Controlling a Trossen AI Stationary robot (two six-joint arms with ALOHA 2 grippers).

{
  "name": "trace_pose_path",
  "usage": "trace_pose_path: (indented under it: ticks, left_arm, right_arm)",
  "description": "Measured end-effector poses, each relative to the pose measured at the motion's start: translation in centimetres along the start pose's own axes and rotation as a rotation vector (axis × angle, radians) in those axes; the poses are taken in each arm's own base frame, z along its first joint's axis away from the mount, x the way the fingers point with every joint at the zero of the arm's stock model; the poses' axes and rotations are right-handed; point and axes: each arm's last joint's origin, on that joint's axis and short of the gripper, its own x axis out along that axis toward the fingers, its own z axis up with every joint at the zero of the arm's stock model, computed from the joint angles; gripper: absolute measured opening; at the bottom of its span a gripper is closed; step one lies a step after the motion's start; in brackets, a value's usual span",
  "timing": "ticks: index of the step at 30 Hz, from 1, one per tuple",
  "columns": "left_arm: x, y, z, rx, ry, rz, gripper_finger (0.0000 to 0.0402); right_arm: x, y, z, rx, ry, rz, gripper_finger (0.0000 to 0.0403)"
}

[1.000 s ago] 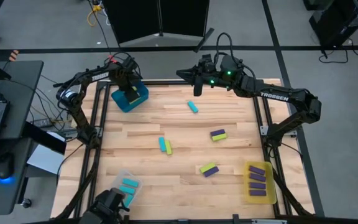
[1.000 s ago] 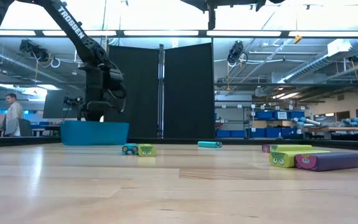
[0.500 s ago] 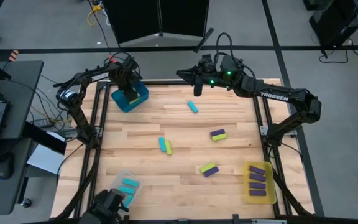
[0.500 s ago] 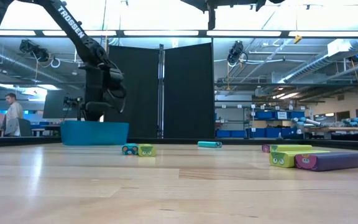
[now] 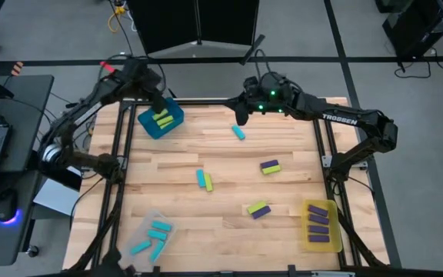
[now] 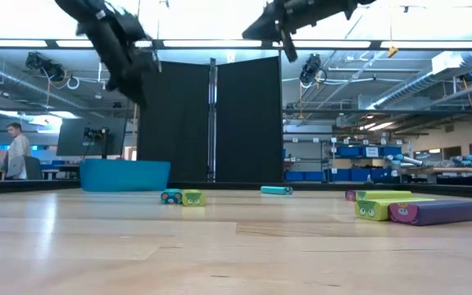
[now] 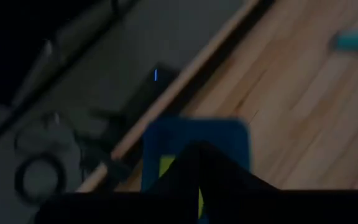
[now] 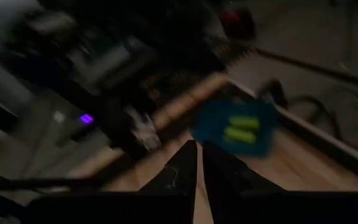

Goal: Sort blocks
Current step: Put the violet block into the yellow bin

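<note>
Since the earlier frames our left gripper (image 5: 158,98) has risen off the blue bin (image 5: 161,121) and swung toward the table's far-left edge, and our right gripper (image 5: 241,115) has shifted a little, now hanging by the far edge just beyond the lone cyan block (image 5: 239,132). From above, three lime blocks (image 5: 162,118) lie in the blue bin, purple blocks (image 5: 318,221) fill the yellow bin (image 5: 321,225) at the near right, and cyan blocks (image 5: 154,235) sit in the clear bin (image 5: 152,235) at the near left, so each colour has its own bin. Loose on the wood are a cyan-lime pair (image 5: 204,181), a purple-lime pair (image 5: 270,166) and another purple-lime pair (image 5: 258,208), well apart. In the low view both arms hang high above the board; the blue bin (image 6: 124,174) stands far back left and nothing blocks the lone cyan block (image 6: 275,190). The left wrist view looks down past dark fingers at the blue bin (image 7: 194,144); we cannot tell how its jaws stand. The right wrist view shows its fingers nearly together, gripping nothing, with the blue bin (image 8: 236,130) far off. We judge the lone cyan block the likely next pick for the right arm.
</note>
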Motion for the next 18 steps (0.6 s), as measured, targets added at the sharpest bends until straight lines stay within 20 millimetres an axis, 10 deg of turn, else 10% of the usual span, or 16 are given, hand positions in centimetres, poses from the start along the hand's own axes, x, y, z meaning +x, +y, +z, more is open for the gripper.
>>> trace_pose_path:
  ticks: [9, 18]
  left_arm:
    - [-7.2, -3.1, 0.1, 0.002, -0.289, -0.108, 0.0014]
    - [-9.5, -5.1, -0.1, -0.003, -0.384, -0.233, 0.0012]
  right_arm:
    - [-0.2, 0.1, -3.4, 0.02, 0.242, -0.221, 0.0039]
    - [-1.2, 0.6, -6.4, 0.058, 0.469, -0.363, 0.007]
